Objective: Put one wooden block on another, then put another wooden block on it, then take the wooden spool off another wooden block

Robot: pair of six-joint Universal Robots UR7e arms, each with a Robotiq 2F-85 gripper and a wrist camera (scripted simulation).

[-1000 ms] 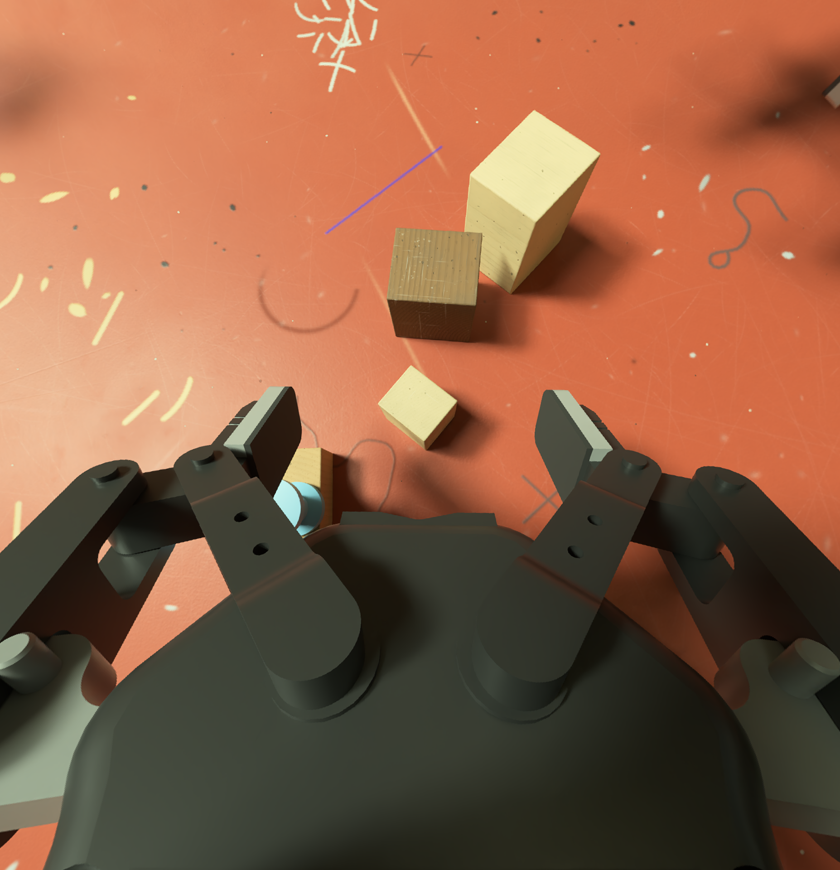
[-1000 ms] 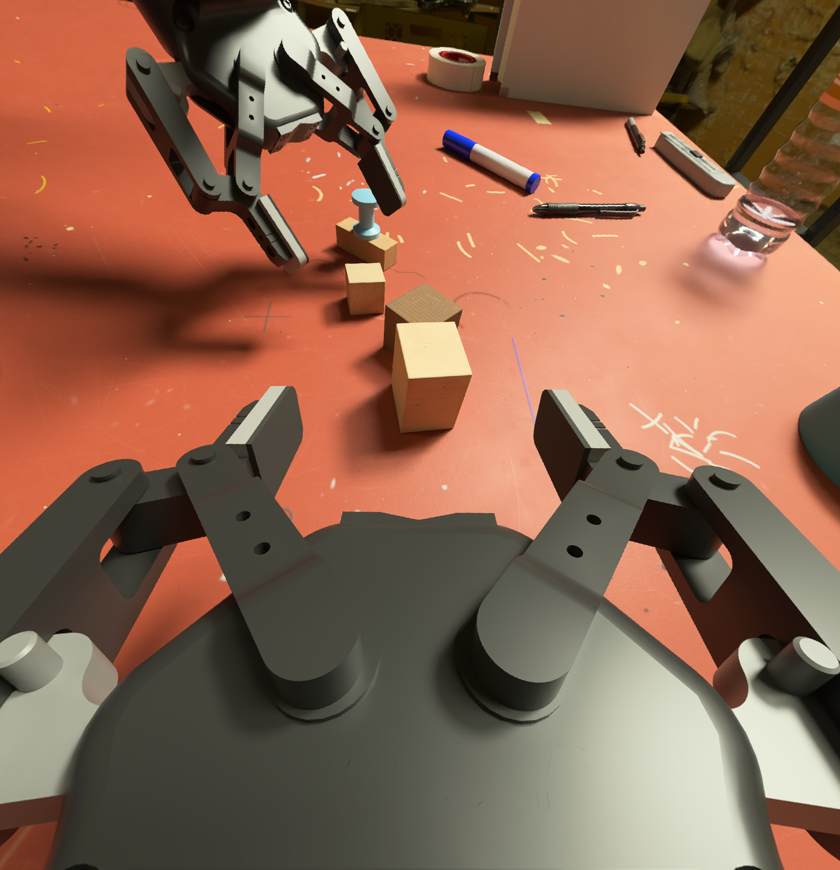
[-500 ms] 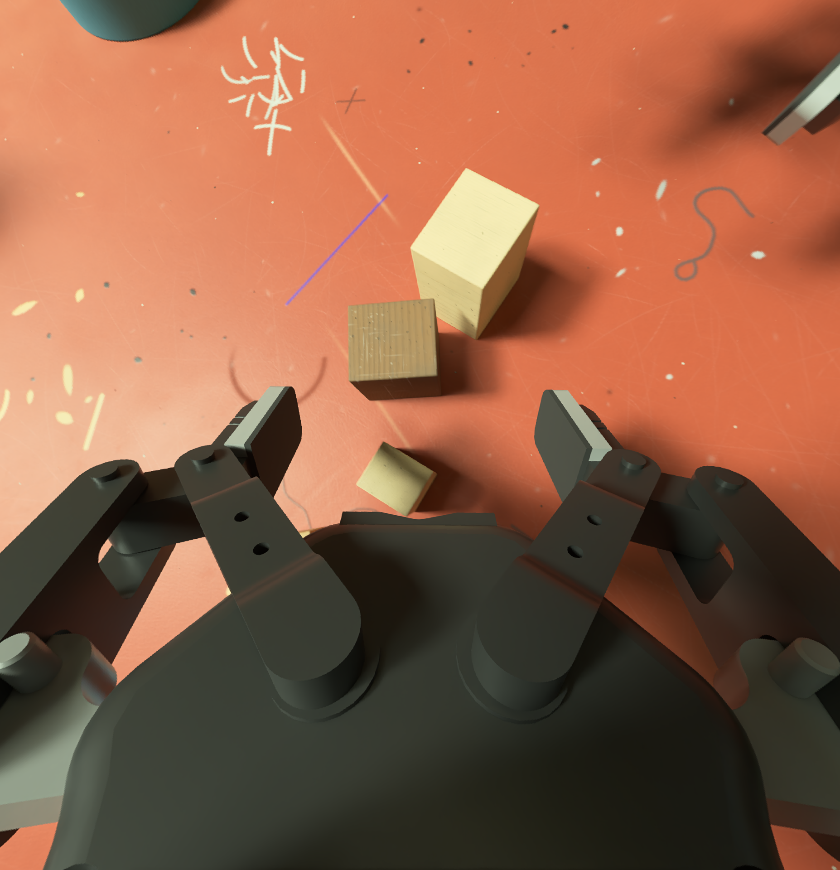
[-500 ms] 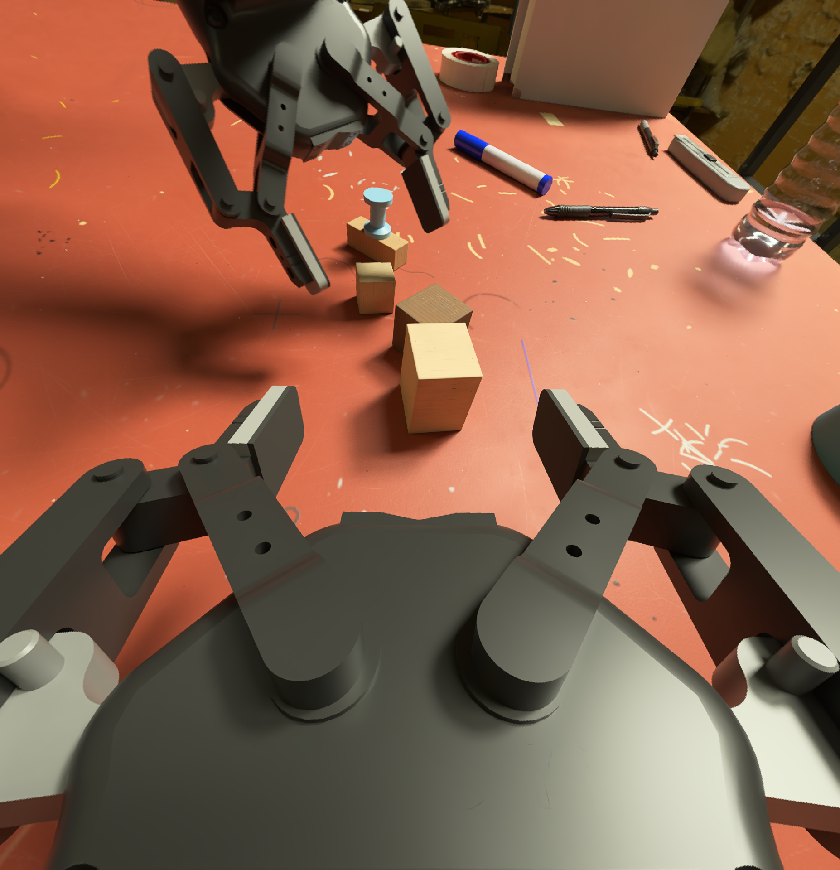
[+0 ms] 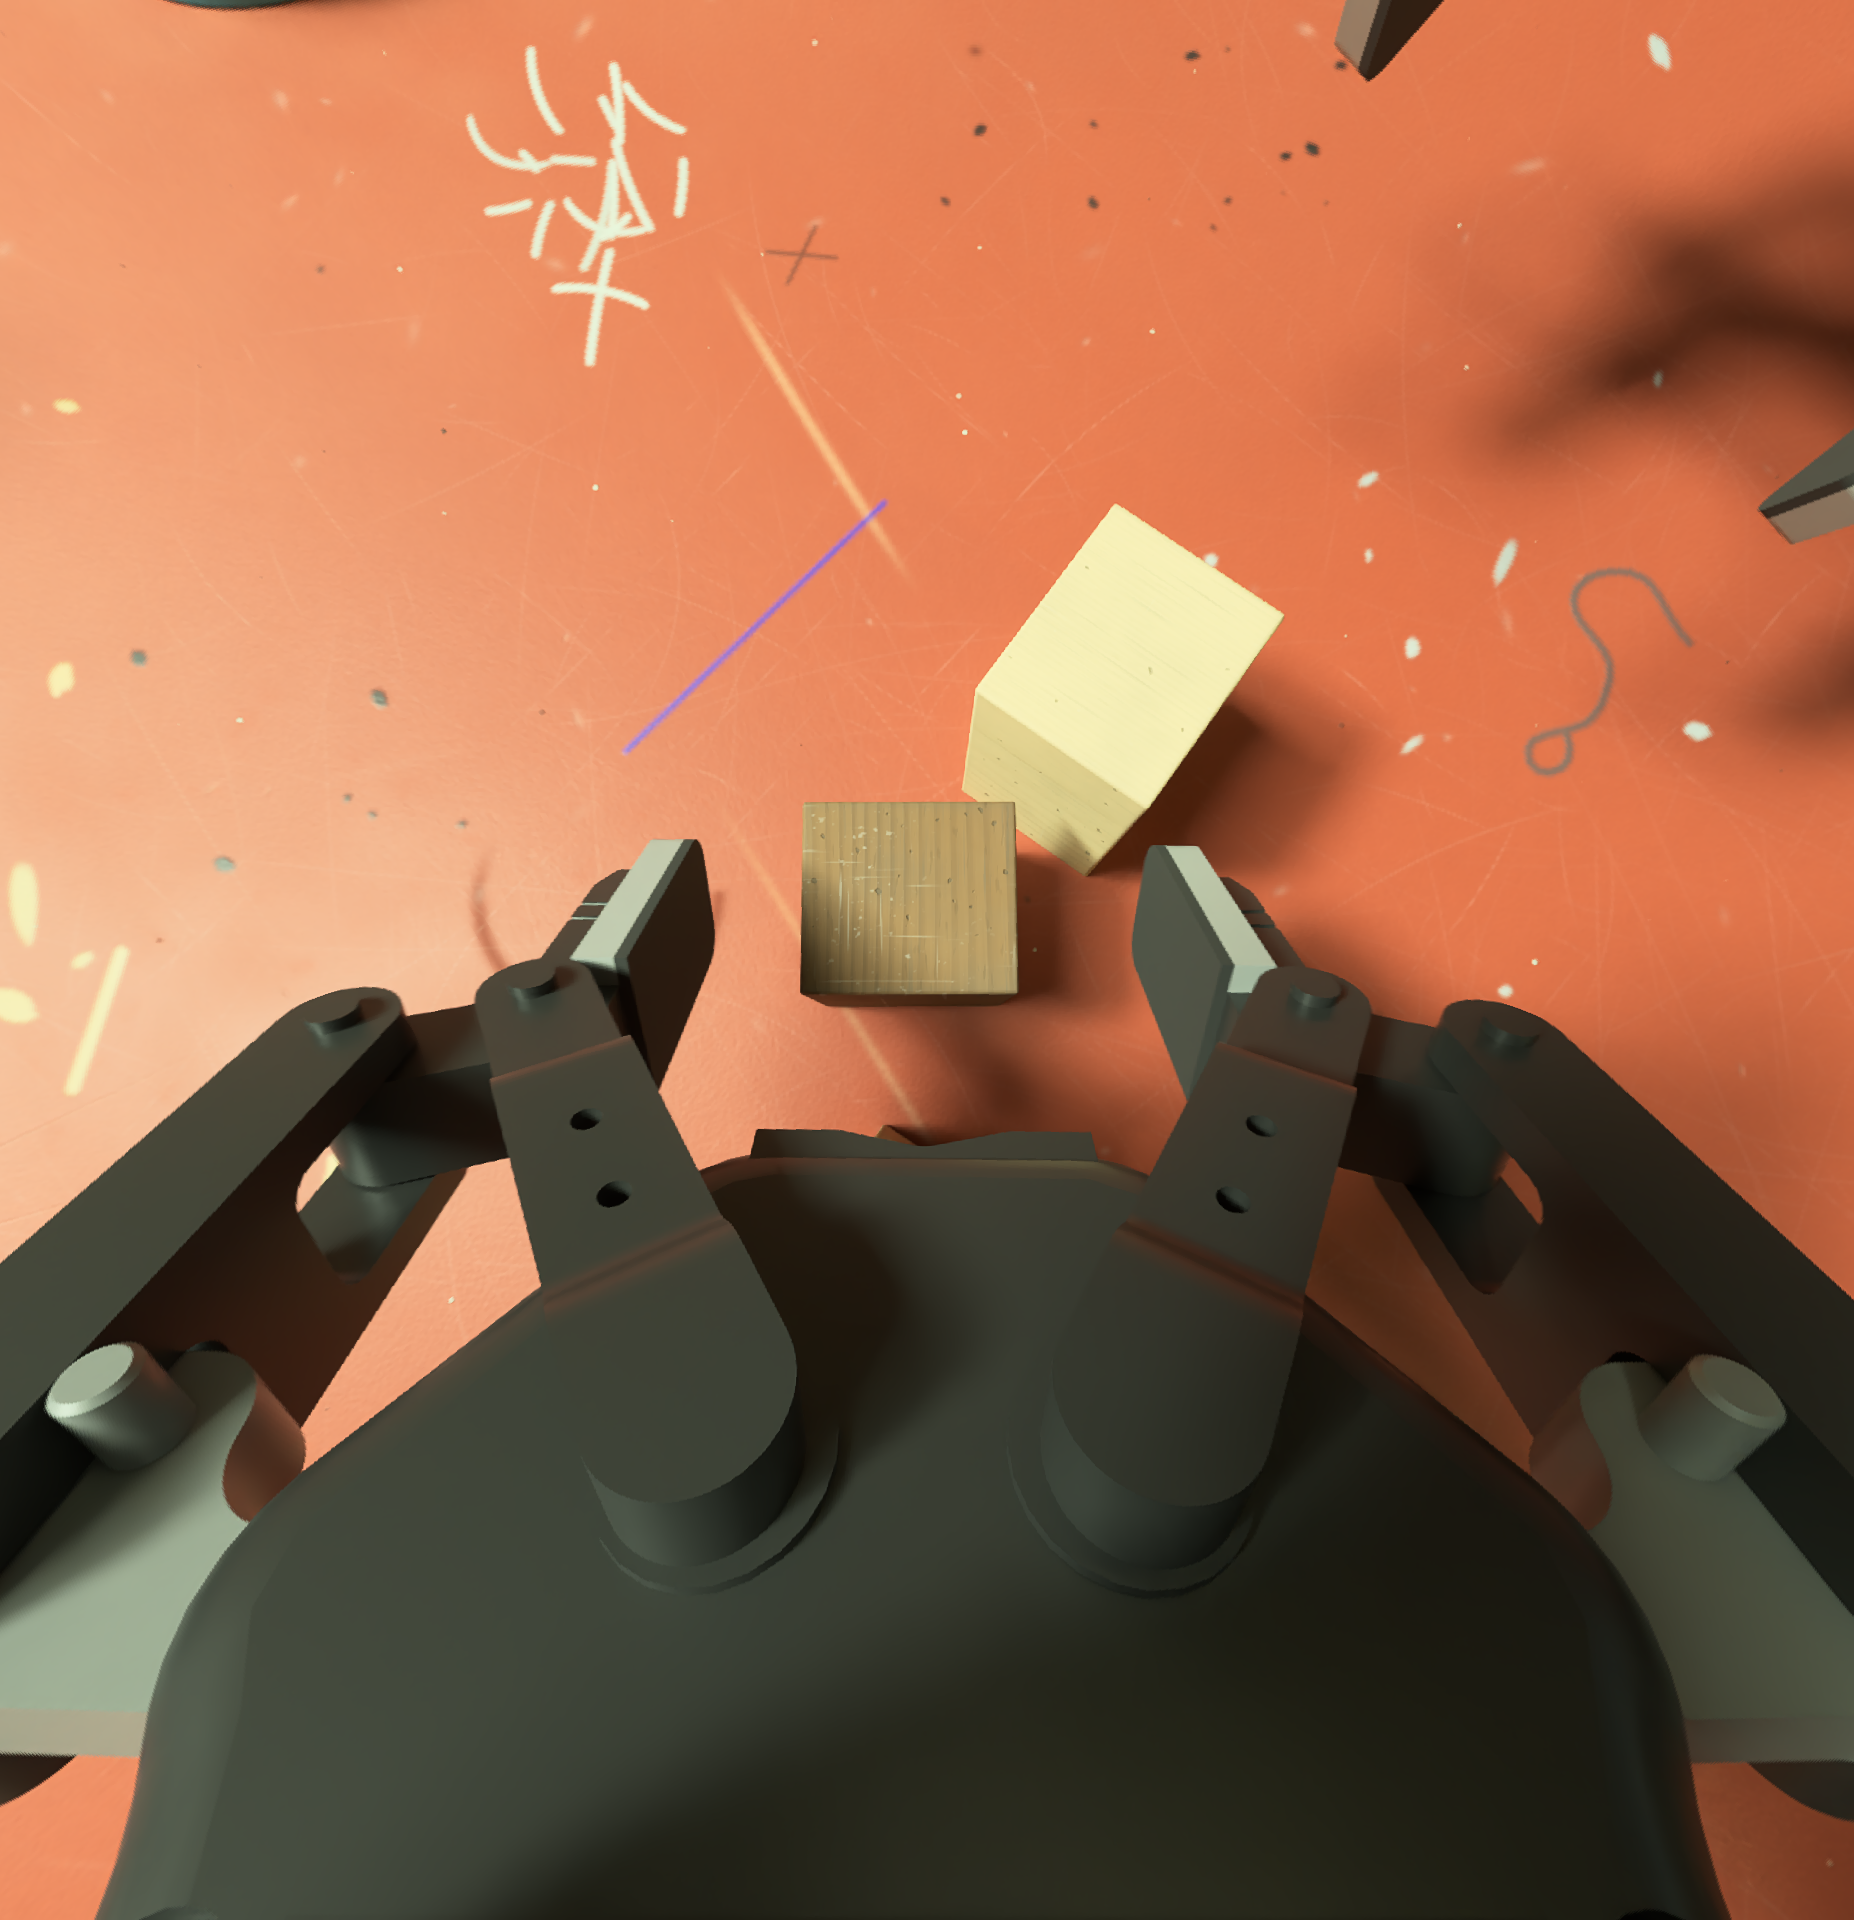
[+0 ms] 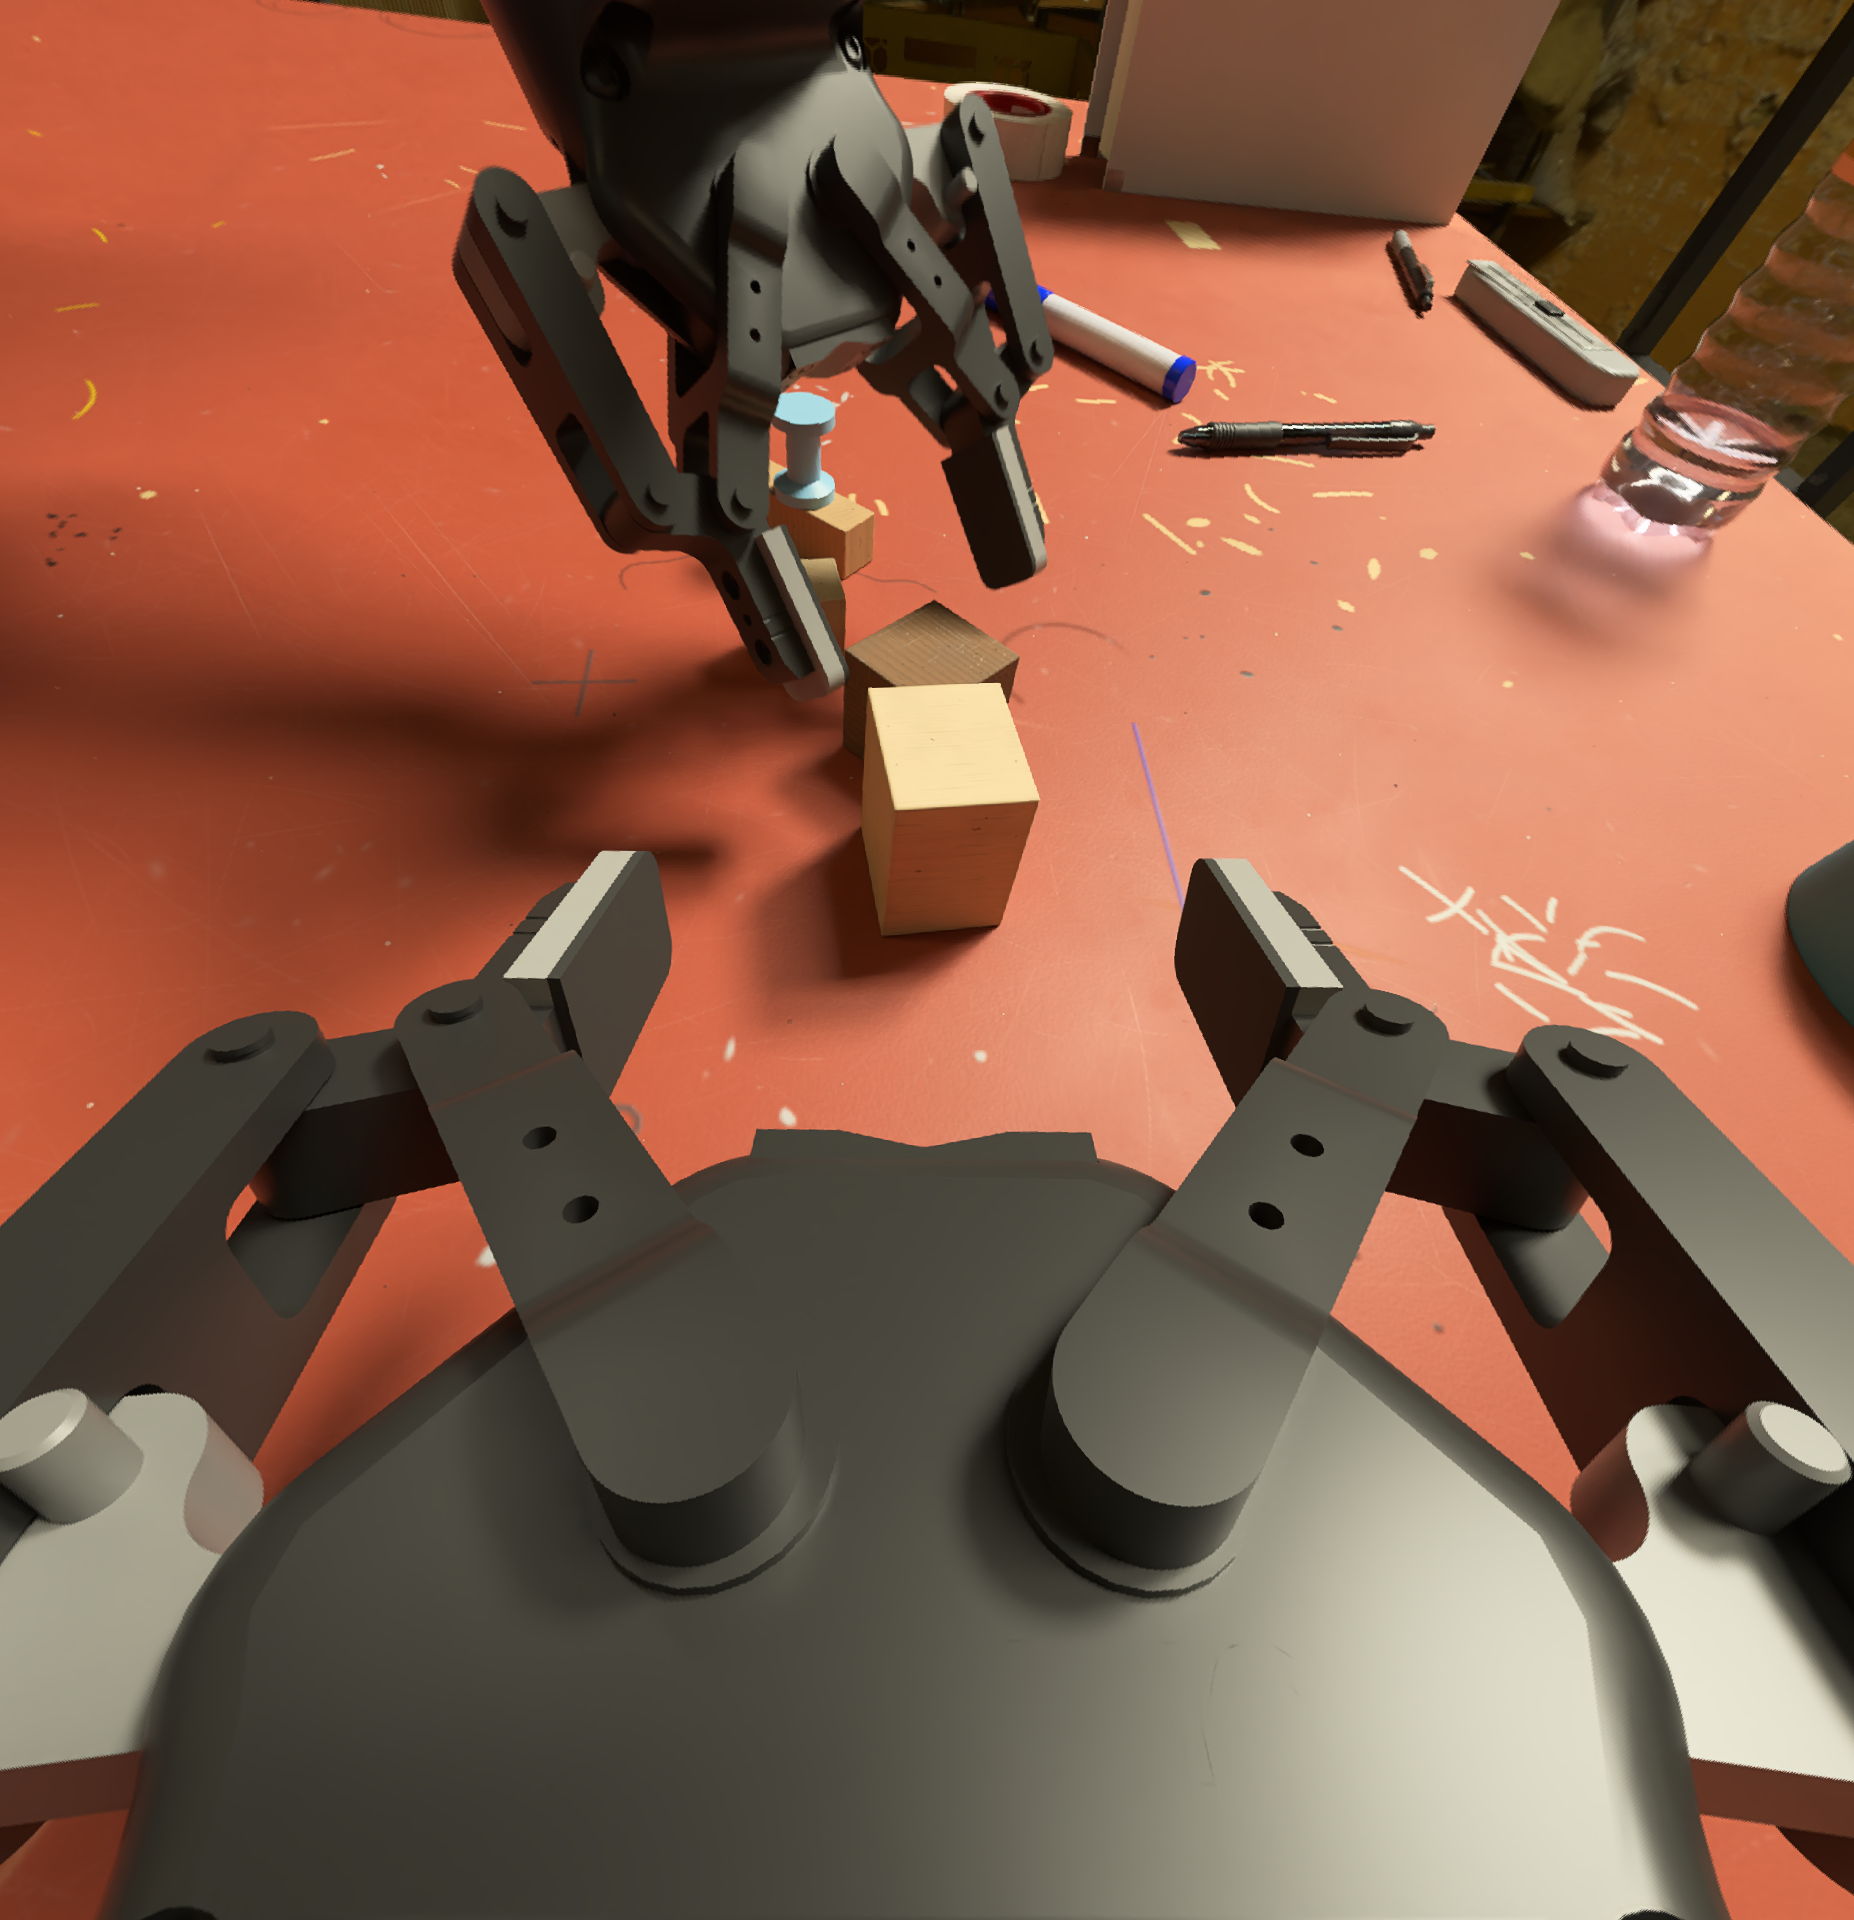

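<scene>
Directly between left claw (image 5: 915, 904) fingers: dark block (image 5: 908, 900).

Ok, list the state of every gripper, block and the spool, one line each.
left gripper: open, straddling the dark brown block
right gripper: open, empty
dark brown block: flat on table, ungrasped
tall pale block: upright, nothing stacked on it
blue spool: upright on the small flat block

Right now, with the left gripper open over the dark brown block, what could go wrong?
1. The tall pale block stands almost against the dark brown block; a descending finger of the left gripper could clip it.
2. In the right wrist view, the blue spool on its block sits close behind that gripper and could be toppled.
</scene>
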